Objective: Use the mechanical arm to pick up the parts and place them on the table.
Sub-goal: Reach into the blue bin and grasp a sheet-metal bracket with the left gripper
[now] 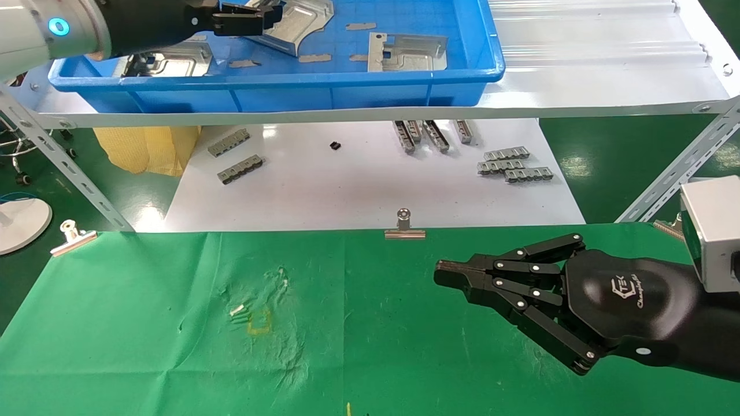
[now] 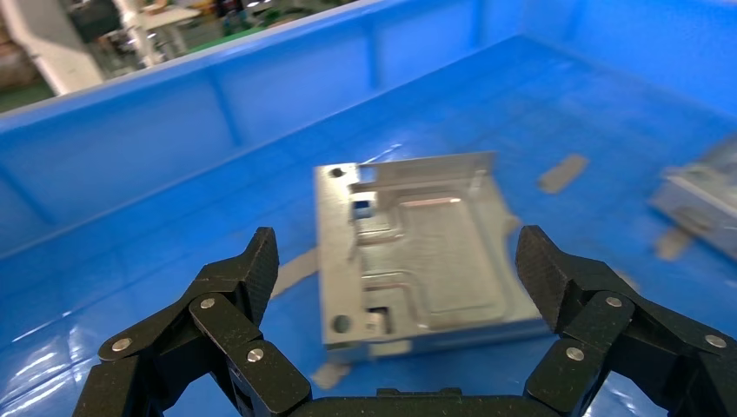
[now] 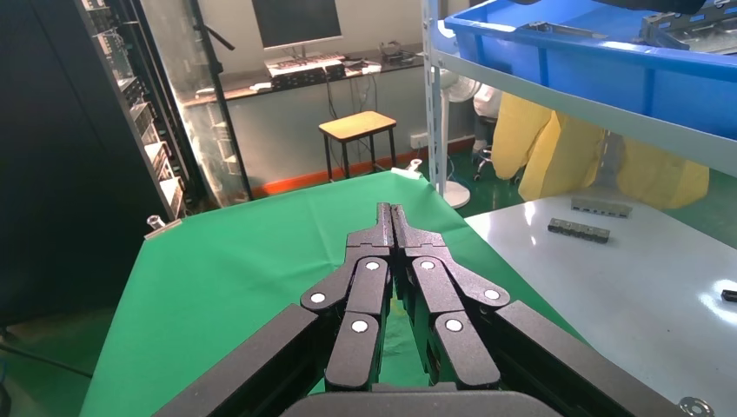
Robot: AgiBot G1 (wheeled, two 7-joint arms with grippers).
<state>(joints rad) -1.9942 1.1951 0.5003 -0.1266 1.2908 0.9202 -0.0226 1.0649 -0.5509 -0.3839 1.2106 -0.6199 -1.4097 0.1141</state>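
We find the left gripper [image 1: 263, 17] reaching into the blue tray [image 1: 347, 86] on the far shelf, at the tray's left end. In the left wrist view its fingers [image 2: 252, 269] are spread wide, released, with a silver part [image 2: 417, 252] lying flat on the tray floor between and beyond them; we see no contact with the plate. In the head view the gripper sits over a part [image 1: 300, 26] at the tray's far left-centre. A second part [image 1: 407, 52] lies to the right of it in the tray, and a third part [image 1: 170, 60] lies at the near left, partly under the arm. Small grey strips [image 1: 315, 58] are scattered on the tray floor. The right gripper [image 1: 448, 270] hovers over the right side of the table [image 1: 144, 346], pointing left, its fingers pressed together and clenched on nothing; the right wrist view shows the tips [image 3: 393, 217] meeting. No part lies on the green cloth. A yellowish mark [image 1: 258, 323] sits left of centre on the cloth. Clips [image 1: 404, 228] pin the cloth's far edge, one at centre, another clip [image 1: 72, 236] at the left. Beyond the table, a white board [image 1: 358, 185] carries grey toothed strips [image 1: 514, 164].
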